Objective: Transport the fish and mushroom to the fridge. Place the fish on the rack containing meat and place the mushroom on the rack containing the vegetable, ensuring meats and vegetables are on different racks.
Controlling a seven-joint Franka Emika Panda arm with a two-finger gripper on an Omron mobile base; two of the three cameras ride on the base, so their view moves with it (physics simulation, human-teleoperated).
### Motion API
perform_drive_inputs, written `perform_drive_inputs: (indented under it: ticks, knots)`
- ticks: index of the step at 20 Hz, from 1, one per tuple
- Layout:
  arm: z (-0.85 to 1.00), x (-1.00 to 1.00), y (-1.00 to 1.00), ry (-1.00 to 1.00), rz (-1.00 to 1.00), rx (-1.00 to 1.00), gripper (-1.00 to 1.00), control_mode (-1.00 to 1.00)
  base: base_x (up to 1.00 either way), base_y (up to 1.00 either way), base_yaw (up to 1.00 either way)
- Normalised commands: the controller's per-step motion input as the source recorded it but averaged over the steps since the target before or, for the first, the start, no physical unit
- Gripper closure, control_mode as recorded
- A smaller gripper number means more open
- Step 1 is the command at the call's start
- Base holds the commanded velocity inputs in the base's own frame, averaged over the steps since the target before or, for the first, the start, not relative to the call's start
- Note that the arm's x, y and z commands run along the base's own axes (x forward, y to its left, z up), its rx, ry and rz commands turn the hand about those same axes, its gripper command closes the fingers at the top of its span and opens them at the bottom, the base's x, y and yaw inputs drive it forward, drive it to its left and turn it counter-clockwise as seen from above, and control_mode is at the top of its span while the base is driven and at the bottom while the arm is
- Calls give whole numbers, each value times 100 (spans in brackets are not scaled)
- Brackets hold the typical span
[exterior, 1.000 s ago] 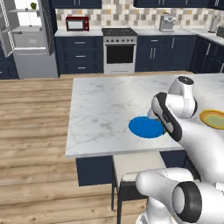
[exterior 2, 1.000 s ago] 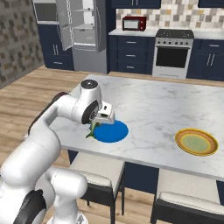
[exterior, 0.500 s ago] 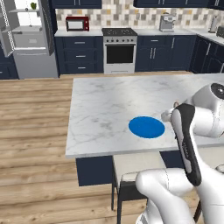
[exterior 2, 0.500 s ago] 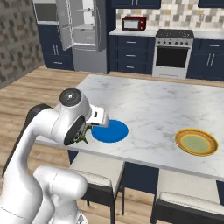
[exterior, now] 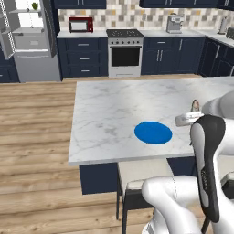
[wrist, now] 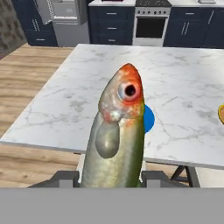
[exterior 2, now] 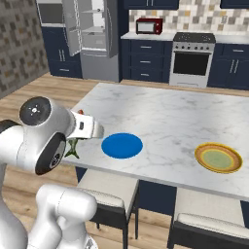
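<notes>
Fridge: far left at the back of the kitchen, doors swung open, shelves showing; well apart from the island.
Wood floor: bare boards between the fridge and the island.
Gripper: closed on the fish, one dark finger either side of its body, jaws at a narrow gap.
Fish: held in the gripper, grey-green body with an orange-red head, pointing out over the island top; in the right base view its tail hangs below the hand at the island's near left edge.
Island counter: white marble top right ahead of the robot, between it and the back wall.
Blue plate: flat on the marble near the front edge, just beside the hand, nothing on it.
Stools: two pale seats tucked under the near side of the island.
Microwave: red, on the back counter.
Oven: in the dark blue cabinets behind the island.
Yellow plate: on the marble to the right, well apart from the blue plate.
</notes>
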Motion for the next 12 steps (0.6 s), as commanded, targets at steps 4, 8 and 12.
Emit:
perform_drive_inputs:
  ticks: [4, 8, 12]
  knots:
    - [98, -71, 20, -8, 0, -1, 100, -100, 0, 0, 0]
    - [67, -78, 25, -20, 1, 0, 100, -100, 0, 0, 0]
    - [76, -76, 9, -14, 4, 0, 100, -100, 0, 0, 0]
